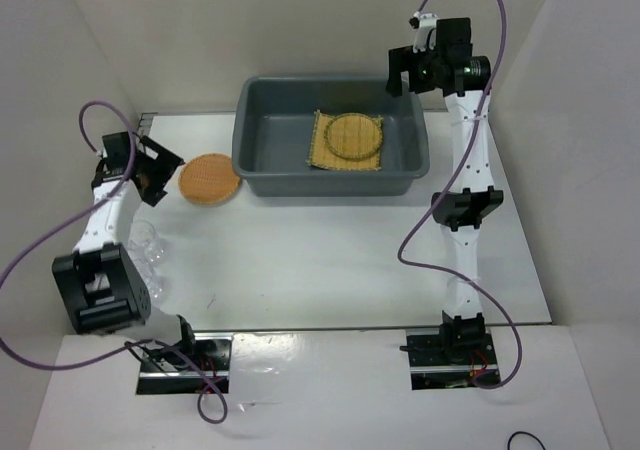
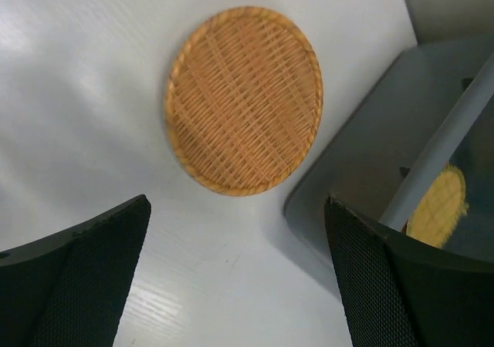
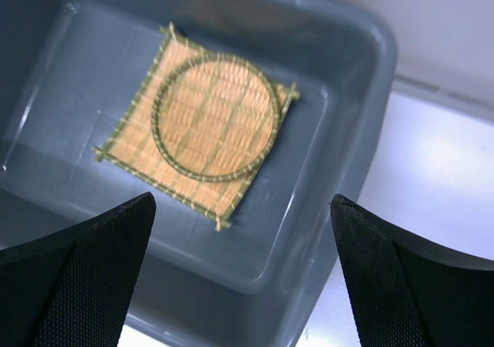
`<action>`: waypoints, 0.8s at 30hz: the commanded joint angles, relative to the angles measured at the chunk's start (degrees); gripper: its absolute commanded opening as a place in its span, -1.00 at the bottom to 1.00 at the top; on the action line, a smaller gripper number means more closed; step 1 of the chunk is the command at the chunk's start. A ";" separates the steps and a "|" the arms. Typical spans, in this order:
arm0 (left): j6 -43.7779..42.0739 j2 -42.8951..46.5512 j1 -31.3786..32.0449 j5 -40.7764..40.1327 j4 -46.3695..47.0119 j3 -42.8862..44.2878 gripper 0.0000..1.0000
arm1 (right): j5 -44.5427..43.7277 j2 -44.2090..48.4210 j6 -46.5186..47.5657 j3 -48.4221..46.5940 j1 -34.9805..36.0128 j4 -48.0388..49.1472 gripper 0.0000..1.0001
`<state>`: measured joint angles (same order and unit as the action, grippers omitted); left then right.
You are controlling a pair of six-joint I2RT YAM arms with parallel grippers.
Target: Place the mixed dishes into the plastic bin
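Left gripper (image 1: 163, 175) open, empty. Orange-brown tray (image 1: 209, 179) lies flat on the table (image 1: 320, 270) just right of it, beside the plastic bin (image 1: 241, 140). Your left arm's nearer. Right gripper (image 1: 405, 82) open, empty, over the bin's far-right corner.

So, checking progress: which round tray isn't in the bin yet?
The orange-brown tray, lying on the table left of the bin; the yellow tray sits on the mat inside it.
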<state>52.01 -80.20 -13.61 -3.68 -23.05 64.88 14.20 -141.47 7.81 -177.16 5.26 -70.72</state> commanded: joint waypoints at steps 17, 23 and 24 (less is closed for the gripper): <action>-17.99 -33.51 -13.02 43.41 10.66 13.07 0.99 | -7.86 9.63 2.12 0.85 3.53 -3.02 0.97; -19.04 -38.00 -13.02 44.47 11.89 13.60 0.89 | -9.53 10.68 2.12 3.14 3.01 -3.02 0.97; -19.83 -38.01 -13.02 43.59 11.02 13.60 0.89 | -9.54 10.69 2.12 3.66 3.01 -3.02 0.97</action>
<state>35.70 -116.86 -26.22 39.83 -12.21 77.58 6.22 -134.69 9.50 -174.19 8.58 -73.25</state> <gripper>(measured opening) 0.949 0.983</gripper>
